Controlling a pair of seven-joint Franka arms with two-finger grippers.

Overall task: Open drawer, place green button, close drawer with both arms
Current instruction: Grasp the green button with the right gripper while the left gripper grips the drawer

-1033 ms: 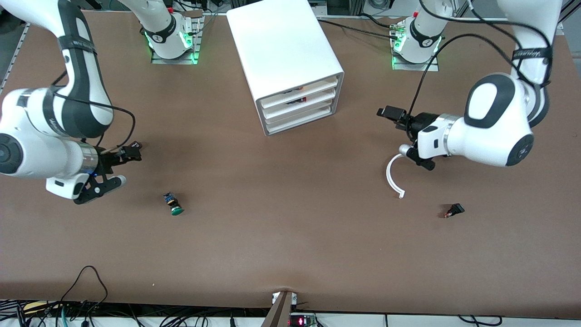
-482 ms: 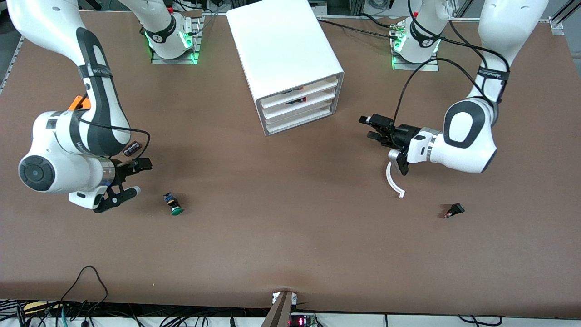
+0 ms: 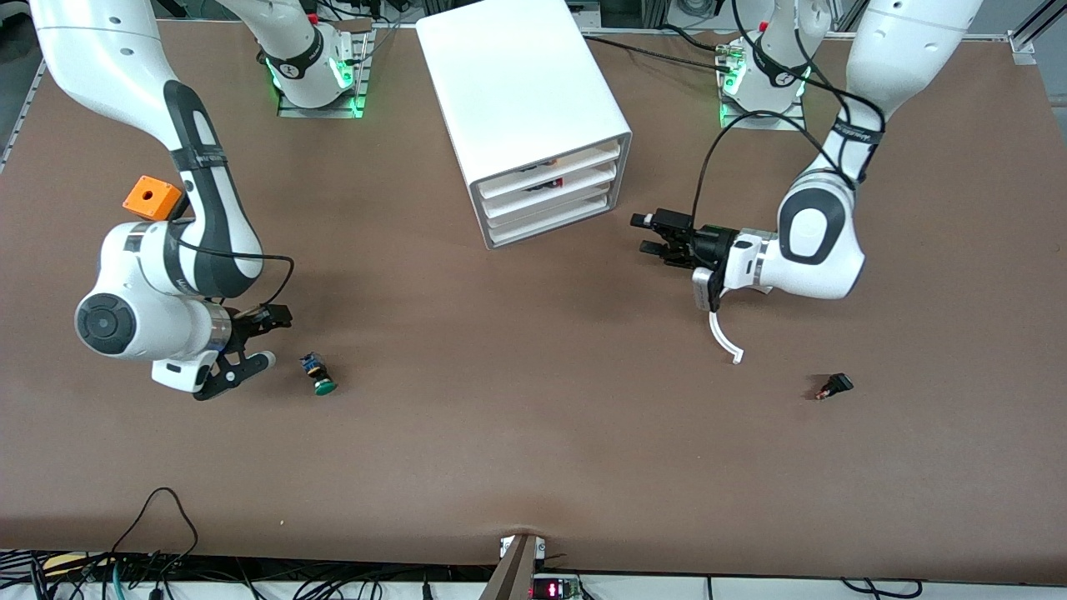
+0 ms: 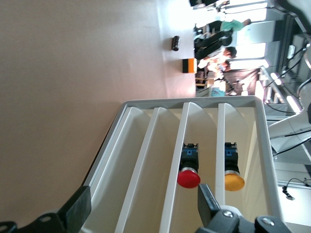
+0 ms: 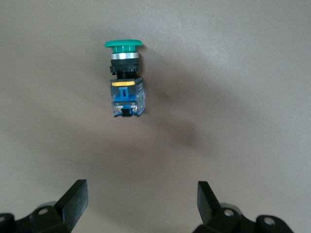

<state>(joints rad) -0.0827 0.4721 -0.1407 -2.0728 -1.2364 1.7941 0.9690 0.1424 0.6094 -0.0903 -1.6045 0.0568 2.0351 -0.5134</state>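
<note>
Both arms have advanced over the last second. Your right claw (image 3: 260, 340), spread wide and empty, has closed in on the button (image 3: 319, 375), which lies on its side on the surface (image 3: 533, 450), untouched. Your left claw (image 3: 654, 235), open and empty, has moved toward the cabinet (image 3: 521, 108); its lowest drawer (image 3: 554, 223) is shut. Pulling and grasping both remain ahead.

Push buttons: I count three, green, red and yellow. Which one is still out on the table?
The green-capped button, lying on its side on the bare table beside the right gripper. The red button and the yellow button sit inside the cabinet's drawers.
</note>
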